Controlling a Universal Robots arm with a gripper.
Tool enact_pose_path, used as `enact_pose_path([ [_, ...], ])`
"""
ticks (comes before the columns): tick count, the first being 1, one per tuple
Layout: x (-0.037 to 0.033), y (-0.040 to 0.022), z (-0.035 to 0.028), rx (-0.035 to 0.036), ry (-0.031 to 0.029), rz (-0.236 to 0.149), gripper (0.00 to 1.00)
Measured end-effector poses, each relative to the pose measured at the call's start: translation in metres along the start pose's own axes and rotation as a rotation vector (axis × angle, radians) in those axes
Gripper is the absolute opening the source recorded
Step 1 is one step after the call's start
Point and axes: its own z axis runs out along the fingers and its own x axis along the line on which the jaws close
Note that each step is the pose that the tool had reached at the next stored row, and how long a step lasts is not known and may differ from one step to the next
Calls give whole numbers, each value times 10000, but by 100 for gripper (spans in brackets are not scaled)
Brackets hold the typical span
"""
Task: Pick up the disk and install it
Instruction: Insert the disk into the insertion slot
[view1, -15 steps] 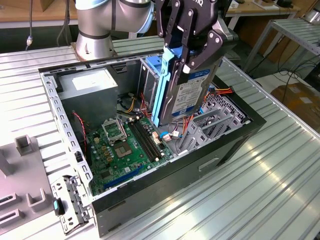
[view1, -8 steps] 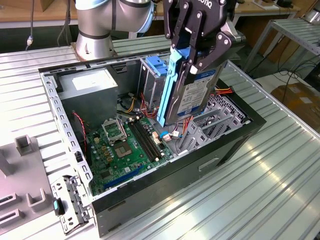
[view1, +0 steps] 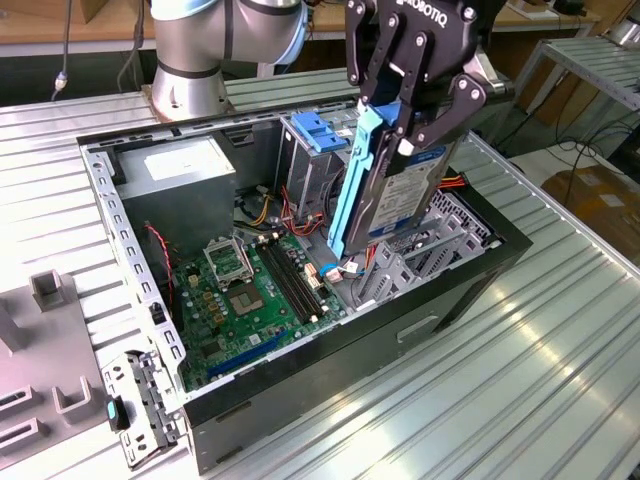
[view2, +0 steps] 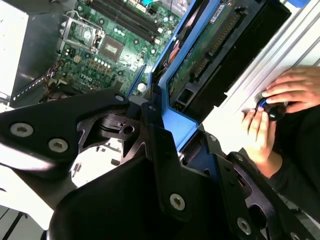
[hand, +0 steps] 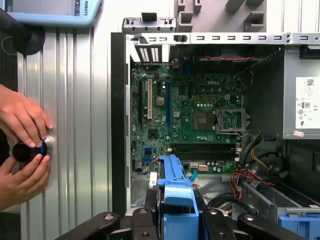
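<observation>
Open computer case (view1: 330, 350) lying on its side on a ribbed metal table (view1: 530, 380). Green motherboard (view1: 250, 305) sits flat on the bottom, with the processor socket (view1: 222, 262) toward its far end and black memory slots (view1: 292, 282) just beside it on the exterior view's right. Grey power supply box (view1: 180, 185) with a white sticker fills the far corner on the exterior view's left. To its right there's a grey metal drive cage with a blue latch on top, with red and yellow cables (view1: 268, 212) bunched between the two. Grey blocks (view1: 50, 290) sit on the table left of the case, and a cardboard box (view1: 600, 195) is beyond the table's right edge.
</observation>
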Motion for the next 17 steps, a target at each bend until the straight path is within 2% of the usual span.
enact_pose_path([
  [3,0,-99,18,-9,-2,6,37],
  [5,-1,-156,26,-49,0,5,37],
  [7,-1,-222,40,-136,0,4,37],
  [9,-2,-313,56,-277,-1,-1,37],
  [10,-3,-367,63,-315,1,-1,37],
  [11,-4,-407,68,-321,1,0,37],
  [13,-13,-565,94,-325,1,8,37],
  [17,-23,-753,126,-326,2,9,37],
])
